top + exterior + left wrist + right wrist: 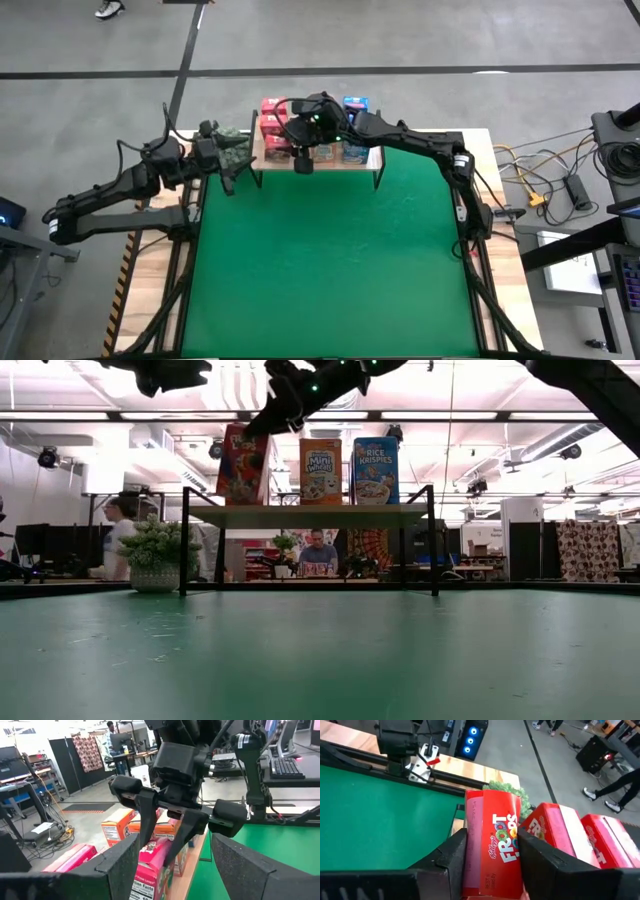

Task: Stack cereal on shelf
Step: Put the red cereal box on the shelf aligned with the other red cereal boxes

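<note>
The shelf [310, 515], a light wood board on black legs, stands at the table's far edge. On it stand cereal boxes: a red one [245, 465], an orange one [320, 470] and a blue one [375, 470] in front, with more rows behind. My right gripper [492, 852] reaches in over the shelf's left part and is shut on the front red box [492, 845]. My left gripper [175, 880] hangs open and empty left of the shelf, above the plant, looking along the rows. My right gripper pinches the red box between its two fingers, one on the front face and one on the back face [150, 852], near the top. The fingers [145, 820] come from above, slanting down. The box is slightly tilted, its lower end on the shelf board.
A green plant in a white pot [155, 555] stands on the table left of the shelf. Two more red boxes [570, 835] stand behind the held one, and orange ones [117, 827] beside them. The green mat [330, 260] covers the table. People sit in the room beyond.
</note>
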`<state>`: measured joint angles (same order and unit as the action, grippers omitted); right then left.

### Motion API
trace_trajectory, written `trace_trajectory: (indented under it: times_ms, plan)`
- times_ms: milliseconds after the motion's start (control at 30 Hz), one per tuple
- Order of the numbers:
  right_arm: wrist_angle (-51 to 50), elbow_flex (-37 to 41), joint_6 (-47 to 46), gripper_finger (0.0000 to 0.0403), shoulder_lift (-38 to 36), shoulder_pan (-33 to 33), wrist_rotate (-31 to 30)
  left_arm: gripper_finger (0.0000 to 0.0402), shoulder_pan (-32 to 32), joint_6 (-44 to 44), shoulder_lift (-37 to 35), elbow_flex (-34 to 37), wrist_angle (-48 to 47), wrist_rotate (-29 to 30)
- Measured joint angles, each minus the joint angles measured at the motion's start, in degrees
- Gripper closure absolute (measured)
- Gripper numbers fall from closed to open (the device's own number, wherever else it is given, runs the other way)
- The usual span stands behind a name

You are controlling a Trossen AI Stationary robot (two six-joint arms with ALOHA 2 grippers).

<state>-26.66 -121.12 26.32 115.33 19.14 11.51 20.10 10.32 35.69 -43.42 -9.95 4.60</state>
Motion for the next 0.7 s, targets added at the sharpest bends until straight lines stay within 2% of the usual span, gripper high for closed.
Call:
trace_trajectory:
  times_ms: [367, 700]
  plan:
    - [0.0, 0.7, 0.3, 0.0182, 0.7, 0.0, 0.0, 0.0171, 0.0, -0.8, 0.2, 0.0, 0.3, 0.0]
    - [1.5, 0.7, 0.7, 0.0156, 0.7, 0.0, -0.1, 0.0171, 0.0, -1.9, 2.1, 0.0, 1.1, -0.1]
